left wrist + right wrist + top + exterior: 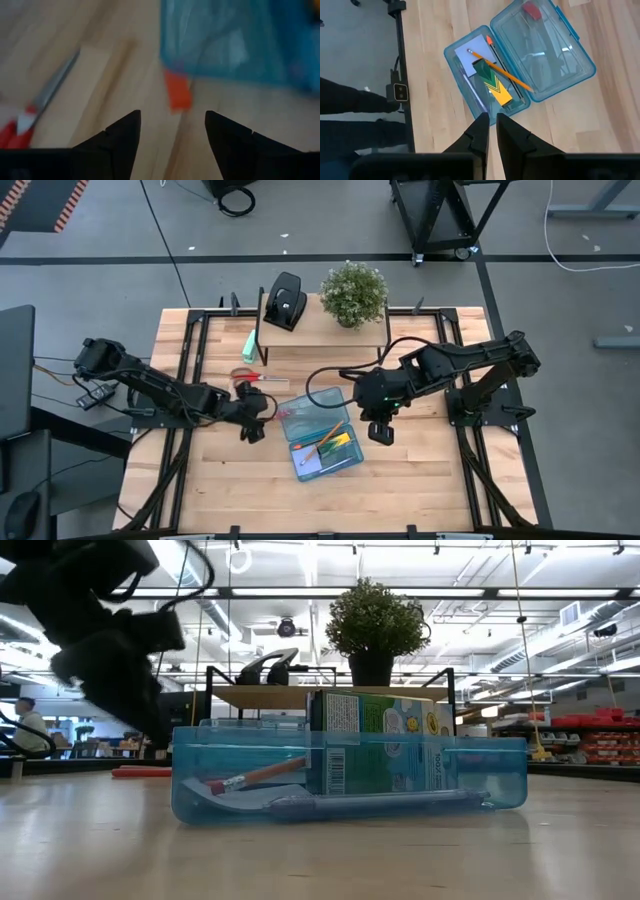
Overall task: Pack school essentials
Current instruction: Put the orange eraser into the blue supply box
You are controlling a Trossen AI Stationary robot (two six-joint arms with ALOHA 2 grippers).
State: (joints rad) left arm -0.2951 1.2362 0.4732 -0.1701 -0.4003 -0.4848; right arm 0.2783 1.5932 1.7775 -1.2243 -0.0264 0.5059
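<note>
the left pincer (172, 135) hovers low over the wooden bench (220, 490), fingers spread and empty. just ahead of it lies a small orange piece (177, 90), at the edge of the clear blue plastic pencil case (318, 432). red-handled scissors (30, 117) lie off to its side. the right pincer (490, 131) hangs clenched above the case, where an orange pencil (501, 70) and yellow-green crayon box (492, 82) rest.

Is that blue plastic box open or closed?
Open: the blue box has its clear lid lying flat beside the filled tray.
</note>
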